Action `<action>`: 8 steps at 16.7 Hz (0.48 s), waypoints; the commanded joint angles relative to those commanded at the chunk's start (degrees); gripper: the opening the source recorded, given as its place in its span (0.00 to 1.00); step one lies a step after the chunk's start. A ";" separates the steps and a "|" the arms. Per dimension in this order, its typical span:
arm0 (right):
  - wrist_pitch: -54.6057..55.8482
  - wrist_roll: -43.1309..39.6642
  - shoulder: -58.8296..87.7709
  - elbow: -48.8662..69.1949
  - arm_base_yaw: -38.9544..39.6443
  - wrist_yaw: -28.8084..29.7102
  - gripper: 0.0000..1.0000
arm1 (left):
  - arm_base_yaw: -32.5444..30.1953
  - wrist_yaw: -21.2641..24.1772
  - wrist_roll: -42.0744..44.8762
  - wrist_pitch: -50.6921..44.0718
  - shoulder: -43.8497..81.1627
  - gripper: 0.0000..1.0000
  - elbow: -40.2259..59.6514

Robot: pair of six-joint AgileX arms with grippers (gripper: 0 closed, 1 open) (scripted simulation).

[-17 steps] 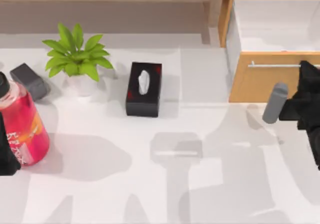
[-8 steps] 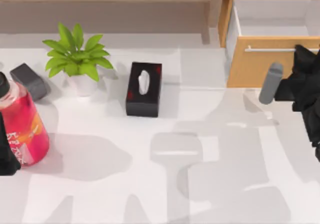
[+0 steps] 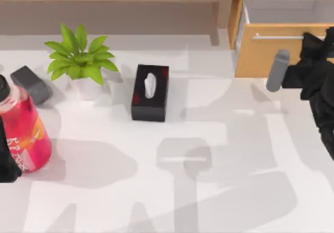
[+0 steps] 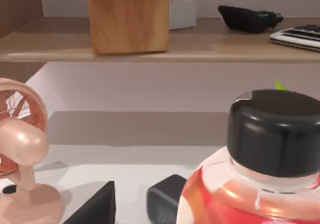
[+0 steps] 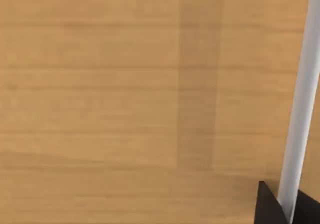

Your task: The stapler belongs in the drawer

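Small dark grey oblong speaker (image 3: 30, 84) with rounded edges: on the white desk (image 3: 156, 191), far left of the top view, upper-left area. Long axis runs diagonal, upper-left to lower-right. Sits just beside the red-pink bottle with black cap (image 3: 21, 126), apart from the white pot of the green leafy plant (image 3: 79, 61) to its right. In the left wrist view the speaker's end (image 4: 165, 206) shows low in the frame, partly hidden by the bottle (image 4: 260, 184).

Light orange-brown wooden drawer (image 3: 266, 56) with slim silver bar handle (image 3: 276, 36): upper right of the top view, pulled out, white interior visible behind the front. Well apart from the speaker, across the whole desk.

Right tool (image 3: 313, 61): at the right edge of the top view, at the drawer front by the right end of the handle. Right wrist view: wood front (image 5: 125, 98) close up, silver bar (image 5: 300, 108) running between dark tool tips at the bottom right. Cannot tell if it is clamped on the bar.

Left tool (image 3: 6, 160): far left edge of the top view, next to the bottle; cannot tell its state.

Black tissue box with red marks (image 3: 150, 92): centre-left of the desk, long axis top-to-bottom. Left wrist view also shows a pink desk fan (image 4: 20, 154) and a wooden shelf (image 4: 200, 46).
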 joint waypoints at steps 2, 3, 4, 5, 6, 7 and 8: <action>-2.05 0.10 1.22 3.67 -0.55 -0.69 0.00 | 0.00 0.00 0.00 0.00 0.00 1.00 0.00; -2.83 0.17 1.63 4.97 -0.79 -0.94 0.00 | 0.00 0.00 0.00 0.00 0.00 1.00 0.00; -3.32 0.22 1.85 5.70 -0.96 -1.07 0.00 | 0.00 0.00 0.00 0.00 0.00 1.00 0.00; -3.43 0.24 1.89 5.86 -1.01 -1.09 0.00 | 0.00 0.00 0.00 0.00 0.00 1.00 0.00; -3.43 0.24 1.89 5.86 -1.01 -1.09 0.00 | 0.00 0.00 0.00 0.00 0.00 1.00 0.00; -3.43 0.24 1.89 5.86 -1.01 -1.09 0.00 | 0.00 0.00 0.00 0.00 0.00 1.00 0.00; -3.40 0.38 1.71 5.58 -0.84 -0.97 0.00 | 0.00 0.00 0.00 0.00 0.00 1.00 0.00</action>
